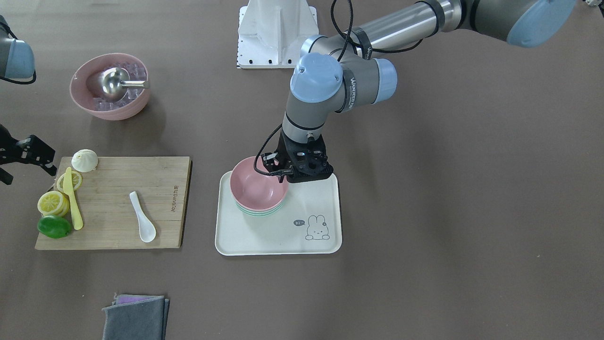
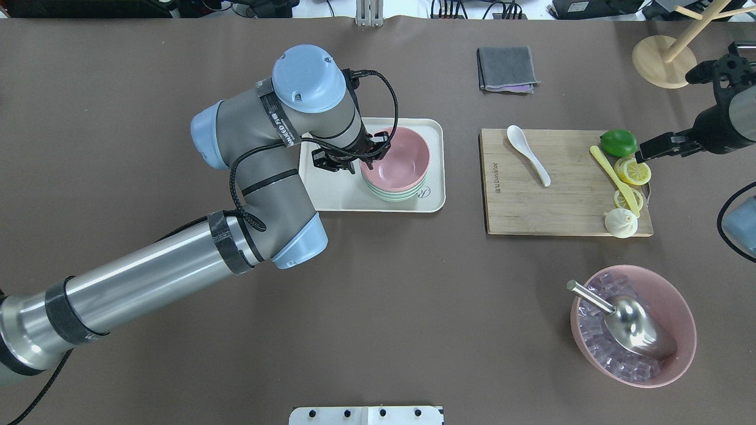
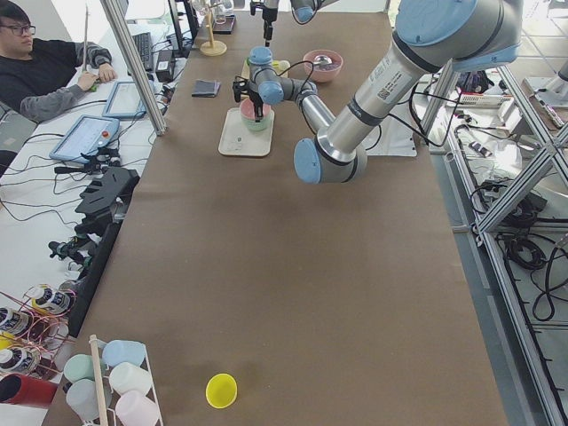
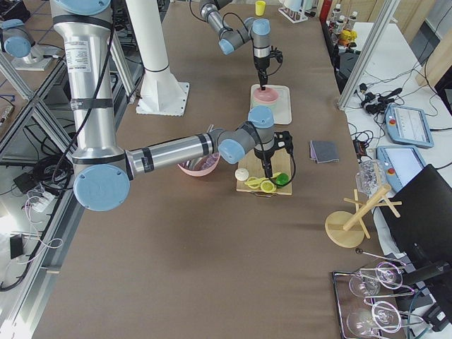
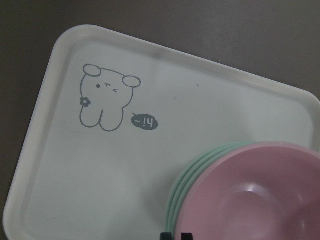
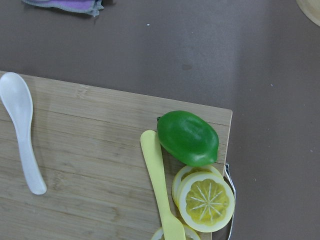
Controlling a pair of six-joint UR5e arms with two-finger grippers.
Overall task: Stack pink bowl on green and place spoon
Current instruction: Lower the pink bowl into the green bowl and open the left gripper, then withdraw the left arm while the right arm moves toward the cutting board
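So the pink bowl sat nested on the green bowls on the tray. The left gripper was at its left rim, probably seating it, but I couldn't tell if it was clenched. The spoon lay on the cutting board with the right gripper hovering nearby, wide open.

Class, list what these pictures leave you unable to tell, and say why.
- Left gripper: whether it grips the pink bowl. The wrist view's bottom edge cuts off its fingertips, and its own wrist covers them overhead.
- Green bowls: how many. The pink bowl hides all but their rims in every view.
- Purple cloth: mostly under the grey cloth.
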